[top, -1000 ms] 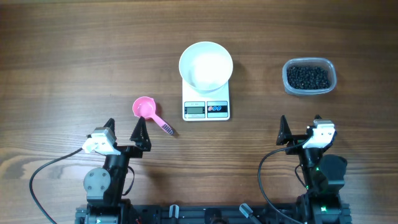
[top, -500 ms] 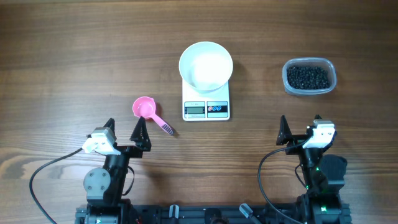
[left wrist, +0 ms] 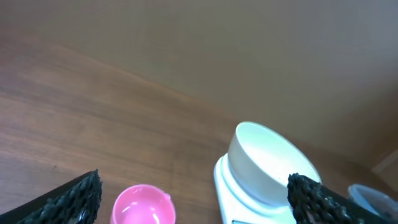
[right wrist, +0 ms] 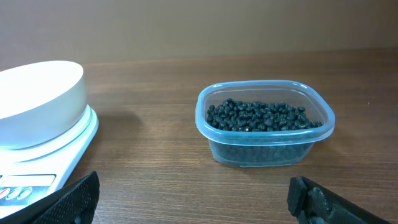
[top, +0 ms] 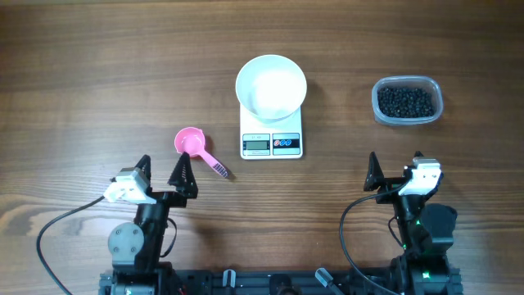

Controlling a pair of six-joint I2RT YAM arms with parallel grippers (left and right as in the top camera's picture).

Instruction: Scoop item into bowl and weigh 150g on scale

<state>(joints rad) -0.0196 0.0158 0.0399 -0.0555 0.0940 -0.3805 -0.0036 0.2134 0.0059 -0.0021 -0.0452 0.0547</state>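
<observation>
Motion is slight: my left hand (top: 162,170) has shifted a touch to its left in the last moment. Nothing else on the tabletop (top: 98,74) has moved. Its fingers stand wide apart with nothing between them. My right hand (top: 395,172) has stayed put, also spread wide and empty.

The scoop (top: 196,146) lies just ahead of my left hand, with its cup away from me and its handle pointing back and to the right. The bowl (top: 271,86) sits on the scale (top: 272,144), ahead and right of my left hand and ahead and left of my right. It looks empty. The beans (top: 404,101) are all in the tub (top: 408,121), straight ahead of my right hand and well apart from the scale.

I judge that no scooping is done yet. That small shift does not yet read as a reach for the scoop. Its handle lies flat, so I would need to come in low to close on it.
</observation>
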